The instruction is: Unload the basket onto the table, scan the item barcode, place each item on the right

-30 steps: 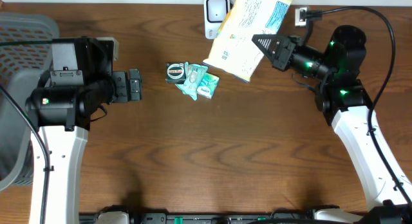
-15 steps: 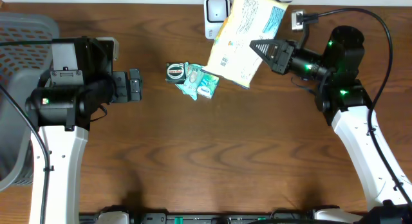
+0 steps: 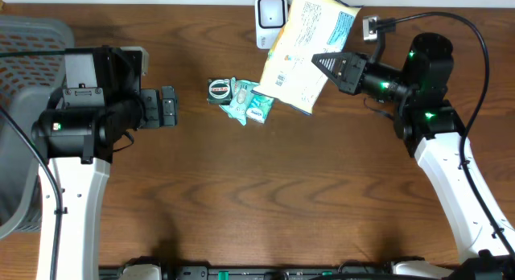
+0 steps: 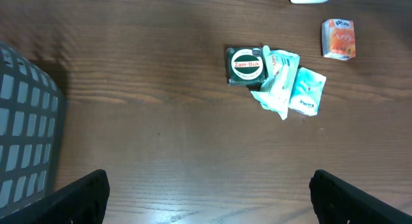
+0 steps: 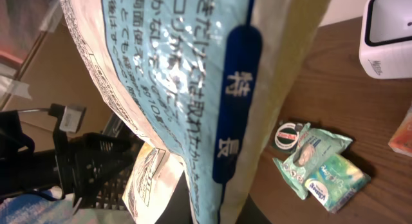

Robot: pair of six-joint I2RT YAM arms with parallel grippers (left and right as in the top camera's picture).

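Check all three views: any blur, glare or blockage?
Overhead: sharp, evenly lit across the table. Left wrist: crisp, the Zam-Buk tin label is legible. Right wrist: the held bag fills most of the frame, with glossy highlights on its film.

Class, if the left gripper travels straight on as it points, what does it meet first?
Probably the bare tabletop, left of the tin and tissue packets, though the left gripper's height is unclear.
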